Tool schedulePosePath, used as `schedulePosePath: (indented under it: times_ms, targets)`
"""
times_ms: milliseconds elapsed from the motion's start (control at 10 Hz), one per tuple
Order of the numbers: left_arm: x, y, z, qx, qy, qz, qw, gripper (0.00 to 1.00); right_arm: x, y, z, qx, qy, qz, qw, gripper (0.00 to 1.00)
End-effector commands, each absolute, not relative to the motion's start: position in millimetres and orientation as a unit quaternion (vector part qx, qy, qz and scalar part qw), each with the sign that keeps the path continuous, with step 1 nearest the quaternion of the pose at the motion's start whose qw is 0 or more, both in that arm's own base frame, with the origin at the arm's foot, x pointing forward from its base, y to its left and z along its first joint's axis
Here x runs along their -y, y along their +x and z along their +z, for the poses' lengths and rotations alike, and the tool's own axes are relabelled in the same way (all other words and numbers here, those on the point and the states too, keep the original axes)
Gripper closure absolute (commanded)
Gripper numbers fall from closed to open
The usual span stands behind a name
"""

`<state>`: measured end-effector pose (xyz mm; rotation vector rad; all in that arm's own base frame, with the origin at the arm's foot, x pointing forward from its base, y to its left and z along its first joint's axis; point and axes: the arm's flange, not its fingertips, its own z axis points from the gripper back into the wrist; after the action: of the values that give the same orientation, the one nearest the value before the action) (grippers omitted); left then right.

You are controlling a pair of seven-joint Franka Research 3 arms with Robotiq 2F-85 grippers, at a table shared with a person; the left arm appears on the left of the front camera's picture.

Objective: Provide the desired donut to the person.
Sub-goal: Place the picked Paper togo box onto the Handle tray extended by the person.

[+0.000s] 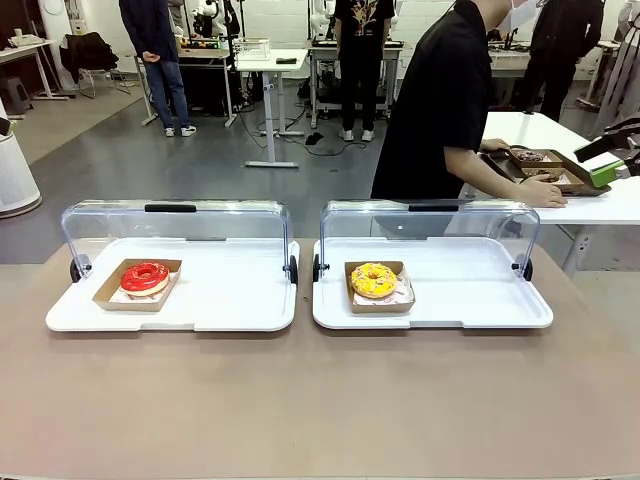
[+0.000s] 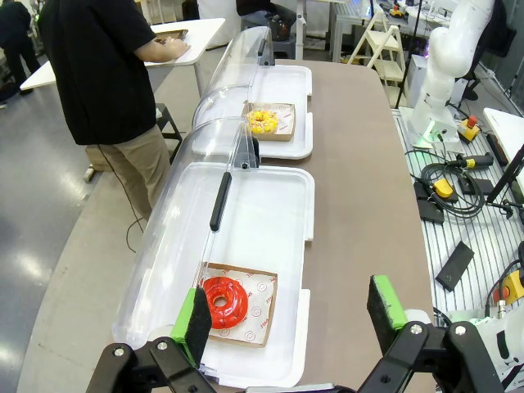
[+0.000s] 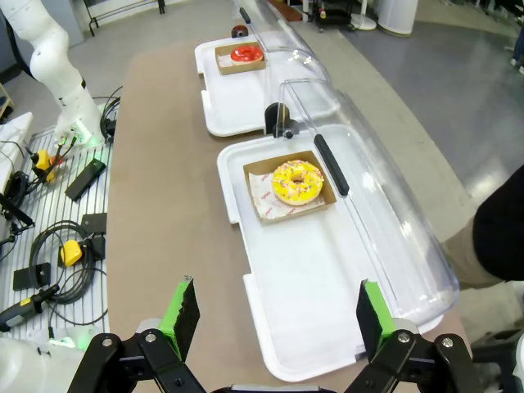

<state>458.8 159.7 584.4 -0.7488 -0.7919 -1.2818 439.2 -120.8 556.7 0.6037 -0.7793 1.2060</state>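
Front view, left to right: a white tray (image 1: 200,305) with its clear lid (image 1: 175,225) rolled back holds a red donut (image 1: 145,276) in a cardboard boat (image 1: 112,295) near the tray's left end. Just beside it on the brown table (image 1: 320,400), a second white tray (image 1: 470,300) with raised lid carries a yellow donut (image 1: 373,280) in its own boat. The person (image 1: 440,100) stands beyond the right tray, turned toward a side table, one hand on a tray of dark donuts (image 1: 540,170).

Left wrist view: the left hand (image 2: 291,315) hangs released, fingers wide apart, above the red donut's tray.

Right wrist view: the right hand (image 3: 277,315) is likewise released, above the near end of the yellow donut's tray.
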Motion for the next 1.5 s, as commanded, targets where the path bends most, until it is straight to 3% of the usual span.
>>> schedulePosePath:
  times_ms: [0,1400]
  targets:
    - [-159.2,456.6,585.0,0.353,-0.333,-0.568,0.664,0.0,120.5,438.5,556.5,0.356,0.275,0.549,0.705,0.0]
    - [-159.2,456.6,585.0,0.353,-0.333,-0.568,0.664,0.0,120.5,438.5,556.5,0.356,0.275,0.549,0.705,0.0]
